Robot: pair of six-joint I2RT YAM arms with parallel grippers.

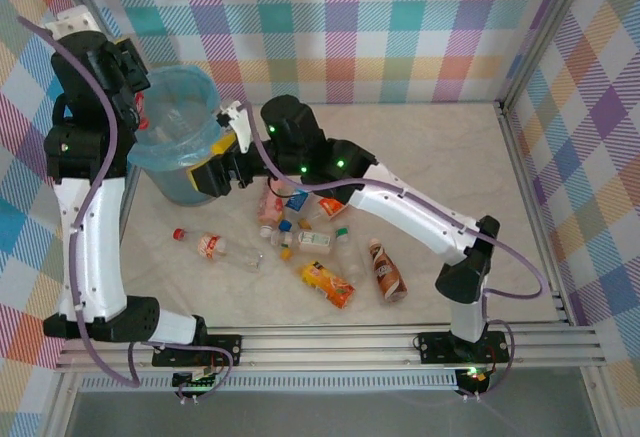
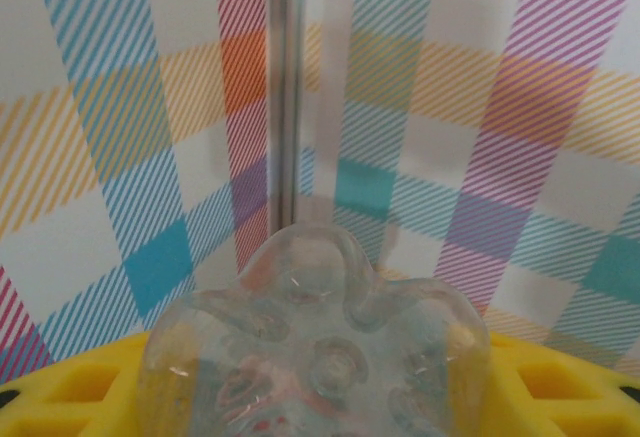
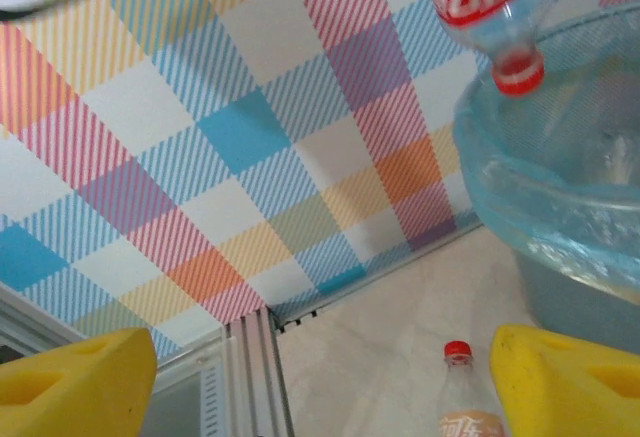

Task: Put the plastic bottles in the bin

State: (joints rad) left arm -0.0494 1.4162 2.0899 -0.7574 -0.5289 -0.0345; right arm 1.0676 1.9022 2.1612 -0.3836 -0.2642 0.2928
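- Left wrist view: we see the left gripper (image 2: pixel 318 412) clenched on a clear plastic bottle (image 2: pixel 315 342). The bottle's glossy, petal-lobed base bulges up between the matte yellow fingers (image 2: pixel 70 397).
- Right wrist view: we see that bottle hanging cap-down, with a red label and a red cap, over the mouth of the round grey-blue bin (image 3: pixel 575 292). A crinkled, translucent light blue bag (image 3: pixel 540 172) folds over the bin's rim.
- The right gripper (image 3: pixel 320 397) is released. Its blocky yellow fingers stand wide apart with nothing between them, just beside the bin.
- Top external view: we count the other bottles lying loose on the pale stone-patterned tabletop (image 1: pixel 450 157), in front of the bin. Among them are an orange bottle (image 1: pixel 327 284), a brown ribbed bottle (image 1: pixel 386 271), a clear red-capped bottle (image 1: pixel 215 247) and a pinkish bottle (image 1: pixel 270 207).
- Plaid cloth walls (image 1: pixel 400 17) close in the table on three sides.
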